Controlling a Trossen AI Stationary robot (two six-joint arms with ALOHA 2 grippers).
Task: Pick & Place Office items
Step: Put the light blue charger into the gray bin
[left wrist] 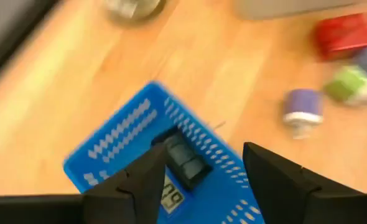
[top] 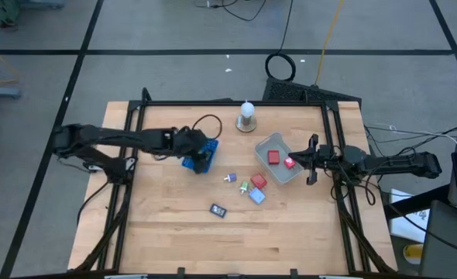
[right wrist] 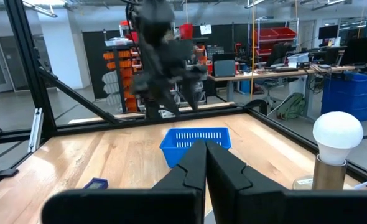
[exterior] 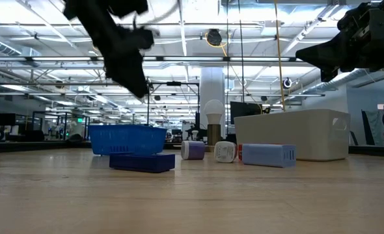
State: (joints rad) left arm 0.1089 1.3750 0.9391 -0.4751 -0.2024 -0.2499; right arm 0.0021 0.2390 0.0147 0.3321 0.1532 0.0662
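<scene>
From above, the left pincer (top: 201, 152) hangs over the blue basket (top: 210, 146), and the right pincer (top: 312, 161) waits at the grey tray (top: 261, 148), which holds two red pieces (top: 273, 156). Loose items lie between the bins: a red block (top: 259, 181), a blue block (top: 256, 195), and a dark block (top: 218, 210) nearer the front edge of the surface (top: 166, 232).

Low down, the left pincer is well above the basket.

Left wrist: fingers (left wrist: 147, 177) apart, empty, with a dark piece (left wrist: 185, 162) lying in the basket directly below.

Right wrist: fingers pressed together, holding nothing.

The loose items lie toward the tray side of the left pincer; I'd say the right arm looks slightly nearer.
</scene>
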